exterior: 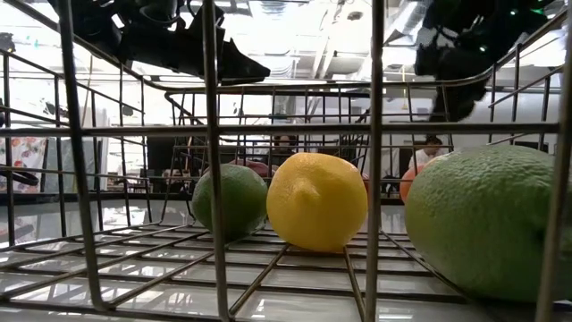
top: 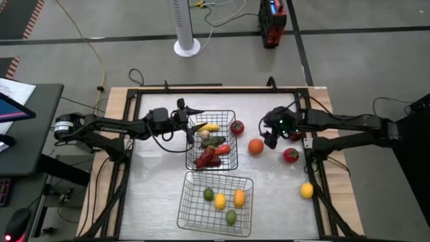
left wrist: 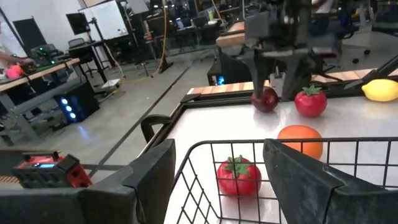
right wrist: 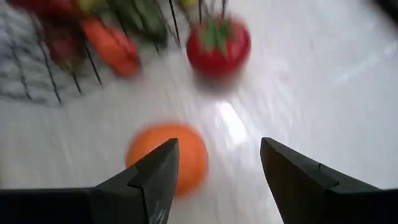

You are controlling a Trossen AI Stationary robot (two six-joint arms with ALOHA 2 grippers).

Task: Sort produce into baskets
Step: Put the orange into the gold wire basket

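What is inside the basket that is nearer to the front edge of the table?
The front basket holds four fruits: a green lime, a yellow lemon, an orange-coloured fruit, and another green one. Nothing is piled up, so nothing is covered.

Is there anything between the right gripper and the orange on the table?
Nothing visible. The right gripper is open and empty, with the orange just ahead on bare table. The tomato lies beyond it.

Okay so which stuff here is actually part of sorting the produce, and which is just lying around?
Part of the job:
- far basket, holding vegetables
- near basket, holding citrus
- orange
- tomatoes
- lemon
- right end effector, open by the orange

Just lying about:
- white fan stand
- red box
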